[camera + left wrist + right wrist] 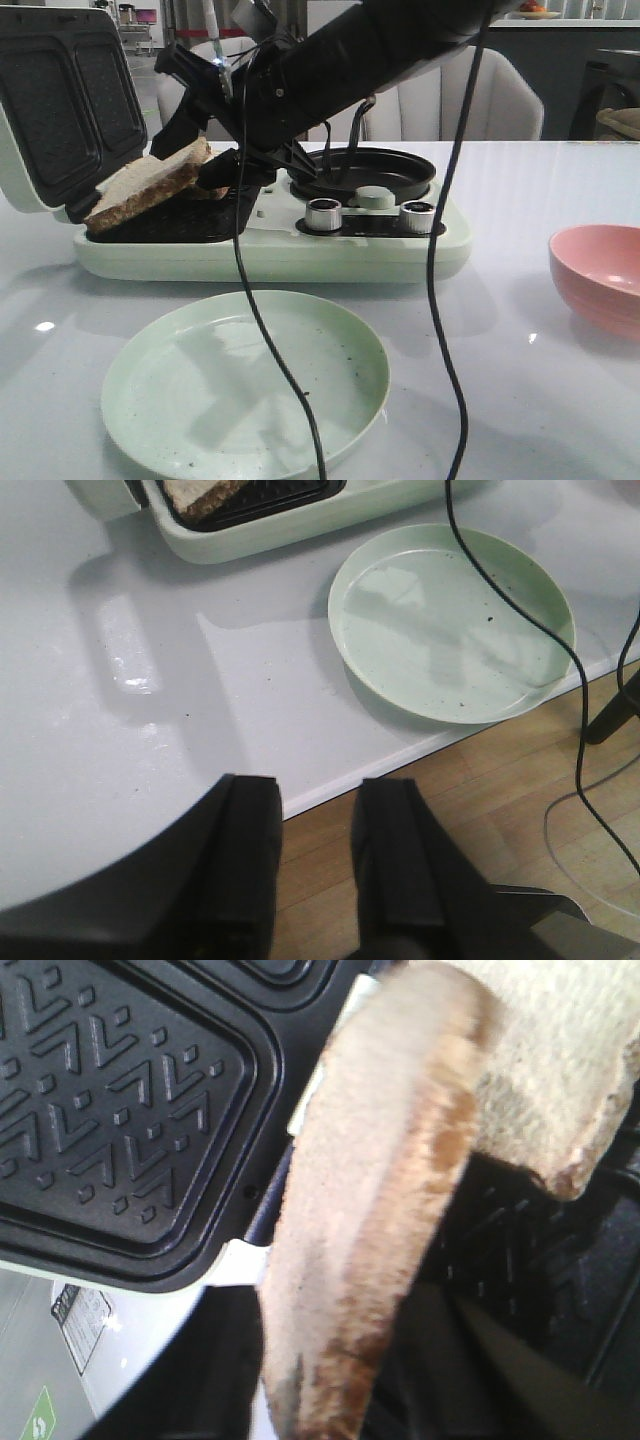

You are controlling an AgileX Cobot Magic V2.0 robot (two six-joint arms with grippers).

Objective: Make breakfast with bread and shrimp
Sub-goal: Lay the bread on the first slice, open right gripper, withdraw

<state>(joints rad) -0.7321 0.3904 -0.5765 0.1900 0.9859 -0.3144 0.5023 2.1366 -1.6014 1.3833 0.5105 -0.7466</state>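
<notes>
right claw [222, 172] tips hidden behind bread [150, 182], shrimp unseen

Front view wide; wrist views close.

A: The stacked flat slices of sandwich bread [150, 183] show a pale tan, speckled crumb edged by dark brown crust. The open hinged lid of the sandwich press [60, 100] is matte black inside, embossed with a repeating chevron relief, within a pale mint-green shell.

B: The round shallow ceramic plate [245, 385] is pale green with sparse dark specks. The smooth-walled bowl [600, 275] is salmon pink. The two ribbed metal knobs [323, 214] are silver with dark centres. The glossy tabletop [520, 390] is white; the plank floor [480, 810] is warm brown wood.
</notes>
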